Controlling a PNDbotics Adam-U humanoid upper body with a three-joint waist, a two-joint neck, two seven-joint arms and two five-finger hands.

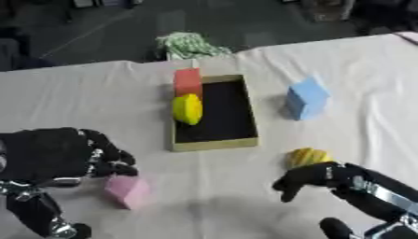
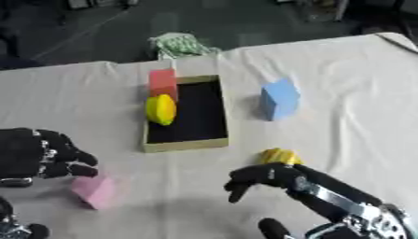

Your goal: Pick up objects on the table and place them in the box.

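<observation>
A shallow box (image 1: 251, 122) with a black inside and tan rim lies mid-table. A red block (image 1: 187, 81) and a yellow rounded object (image 1: 187, 108) sit at its left wall. A light blue block (image 1: 307, 98) stands to the box's right. A yellow ridged object (image 1: 307, 157) lies in front of the box; my right hand (image 1: 309, 179) hovers just before it, fingers curled downward, holding nothing. A pink block (image 1: 127, 190) lies at the lower left, with my left hand (image 1: 78, 154) right above it, fingers curled and apart from it.
A green and white striped bundle (image 1: 189, 45) lies at the table's far edge behind the box. The white cloth (image 1: 359, 74) covers the table, with bare room at the far right and far left.
</observation>
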